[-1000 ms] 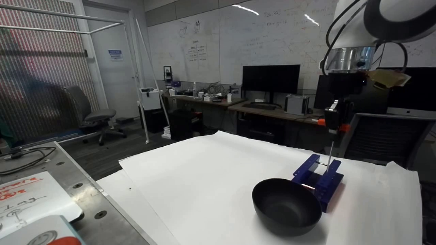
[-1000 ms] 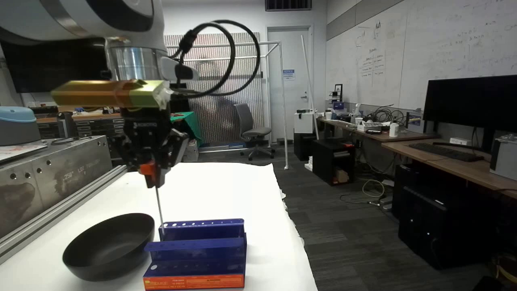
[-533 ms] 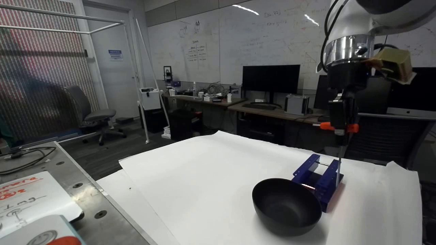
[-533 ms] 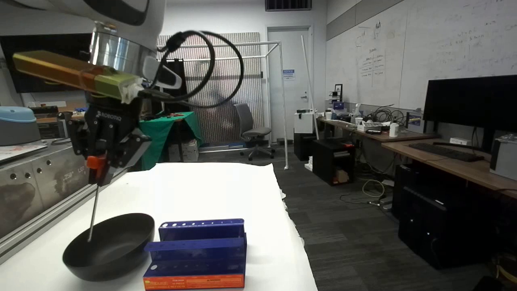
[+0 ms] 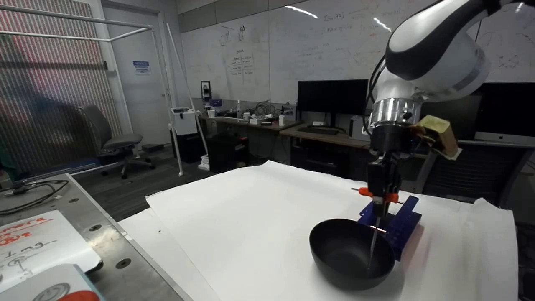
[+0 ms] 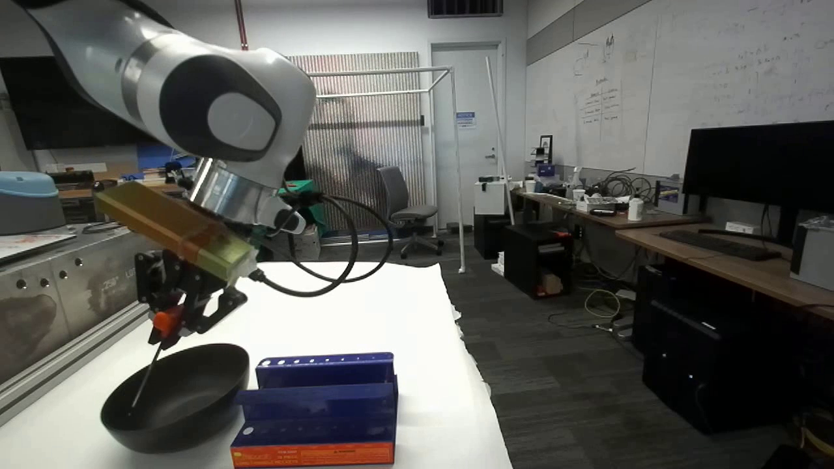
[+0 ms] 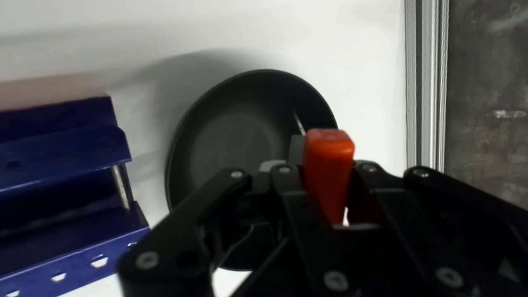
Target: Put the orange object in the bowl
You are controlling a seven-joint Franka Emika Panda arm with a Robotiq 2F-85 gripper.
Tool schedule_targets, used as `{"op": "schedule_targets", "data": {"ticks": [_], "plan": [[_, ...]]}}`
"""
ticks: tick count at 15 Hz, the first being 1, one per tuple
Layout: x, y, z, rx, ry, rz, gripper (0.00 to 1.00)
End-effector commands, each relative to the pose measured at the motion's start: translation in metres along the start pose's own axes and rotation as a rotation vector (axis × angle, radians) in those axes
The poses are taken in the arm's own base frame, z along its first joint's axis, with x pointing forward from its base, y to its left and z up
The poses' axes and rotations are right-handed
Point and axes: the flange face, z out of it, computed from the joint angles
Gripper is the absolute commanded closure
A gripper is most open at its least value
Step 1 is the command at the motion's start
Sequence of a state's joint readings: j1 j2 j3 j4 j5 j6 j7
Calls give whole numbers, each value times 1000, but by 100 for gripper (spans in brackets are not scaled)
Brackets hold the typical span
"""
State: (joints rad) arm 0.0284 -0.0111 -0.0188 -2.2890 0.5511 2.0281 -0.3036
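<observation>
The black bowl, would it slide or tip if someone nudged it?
Probably slide: the black bowl rests on a fairly smooth-looking white sheet. Pushed high up, it might rock, since it narrows toward the bottom.

Glare [image 5: 301,11] streaks the whiteboard [image 5: 317,54], paper [image 6: 365,319] looks overexposed, the bowl [image 7: 231,144] casts a soft shadow [image 7: 185,78].

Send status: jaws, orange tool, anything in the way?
Jaws shut on orange-handled tool. Shaft slants down into bowl; bottom contact unclear. Blue rack beside bowl, not under tool.
</observation>
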Motion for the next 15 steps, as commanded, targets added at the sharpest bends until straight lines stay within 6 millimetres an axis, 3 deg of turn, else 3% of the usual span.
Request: {"op": "schedule_targets", "data": {"ticks": [1, 2, 3, 8, 11, 15], "plan": [[22, -4, 25, 39, 41, -30, 88], [27, -3, 33, 40, 43, -28, 88], [32, 2, 43, 37, 34, -16, 65], [46, 16, 63, 33, -17, 23, 28], [45, 15, 46, 8, -12, 40, 5], [32, 5, 9, -36, 30, 75, 0]]}}
